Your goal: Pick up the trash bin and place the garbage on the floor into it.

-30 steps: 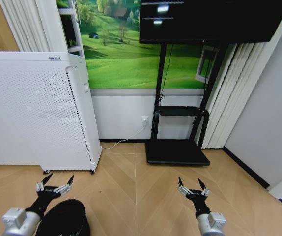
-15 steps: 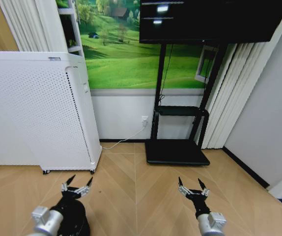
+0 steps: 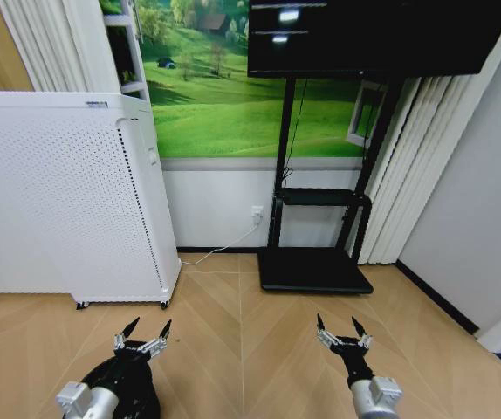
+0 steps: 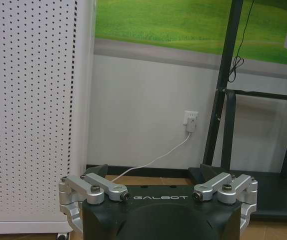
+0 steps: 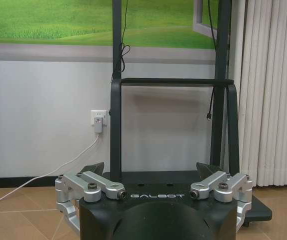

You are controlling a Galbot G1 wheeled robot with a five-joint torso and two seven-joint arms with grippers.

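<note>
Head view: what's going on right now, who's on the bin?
The left tool hangs open over the trash bin at the bottom of the head view, not gripping it yet. The right tool hovers open above bare wooden floor, holding nothing. No garbage is in sight here.

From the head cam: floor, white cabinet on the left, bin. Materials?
Floor: looks like wood or wood-look laminate, light planks in a herringbone pattern, slight sheen. White cabinet: probably painted sheet metal, matte, with a regular grid of small holes. Trash bin: black; partly hidden by the left gripper, so its material is unclear.
</note>
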